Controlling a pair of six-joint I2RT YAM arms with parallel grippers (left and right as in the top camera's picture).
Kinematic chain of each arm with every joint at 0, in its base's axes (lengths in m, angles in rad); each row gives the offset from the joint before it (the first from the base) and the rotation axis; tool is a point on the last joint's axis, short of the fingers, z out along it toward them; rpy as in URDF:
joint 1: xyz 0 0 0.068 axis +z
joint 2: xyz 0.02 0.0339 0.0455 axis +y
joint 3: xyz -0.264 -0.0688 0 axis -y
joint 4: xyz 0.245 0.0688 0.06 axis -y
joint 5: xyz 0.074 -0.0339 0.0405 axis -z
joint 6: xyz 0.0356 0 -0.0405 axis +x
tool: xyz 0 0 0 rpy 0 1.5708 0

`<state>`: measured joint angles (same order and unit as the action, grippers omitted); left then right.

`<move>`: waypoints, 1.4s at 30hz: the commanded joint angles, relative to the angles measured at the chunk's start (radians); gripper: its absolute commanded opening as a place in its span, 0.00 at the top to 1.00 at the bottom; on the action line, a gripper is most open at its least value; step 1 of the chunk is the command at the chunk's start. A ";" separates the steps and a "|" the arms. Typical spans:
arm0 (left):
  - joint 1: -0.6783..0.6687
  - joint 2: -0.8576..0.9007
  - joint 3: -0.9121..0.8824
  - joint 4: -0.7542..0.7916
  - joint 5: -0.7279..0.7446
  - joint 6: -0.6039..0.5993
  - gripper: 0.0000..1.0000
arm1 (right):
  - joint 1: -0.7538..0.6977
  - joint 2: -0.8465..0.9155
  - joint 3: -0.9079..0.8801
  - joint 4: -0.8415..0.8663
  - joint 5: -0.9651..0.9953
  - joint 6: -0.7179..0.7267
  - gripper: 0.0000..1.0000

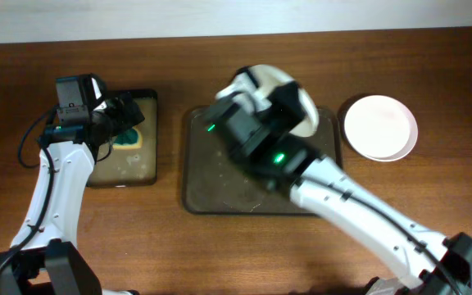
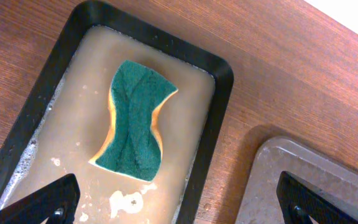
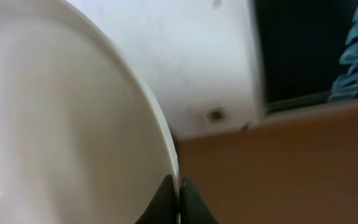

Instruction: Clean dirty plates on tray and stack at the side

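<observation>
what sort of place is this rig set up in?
Probably a lab bench staged as a dishwashing station: wooden table, small black tray of sudsy water with a green sponge, white plate set aside.

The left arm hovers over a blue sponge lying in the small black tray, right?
Not quite: the sponge is green, not blue, as the left wrist view shows. It does lie in the small black tray, under the left gripper.
</observation>
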<state>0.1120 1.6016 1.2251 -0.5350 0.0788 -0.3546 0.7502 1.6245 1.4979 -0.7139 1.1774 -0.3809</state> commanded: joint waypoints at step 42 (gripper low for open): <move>0.004 -0.001 0.008 -0.001 0.011 0.019 0.01 | -1.249 0.290 -0.034 -0.109 -1.411 0.584 0.11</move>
<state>0.1120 1.6016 1.2251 -0.5354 0.0795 -0.3546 -0.4950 1.9518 1.4681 -0.8124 -0.1505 0.2024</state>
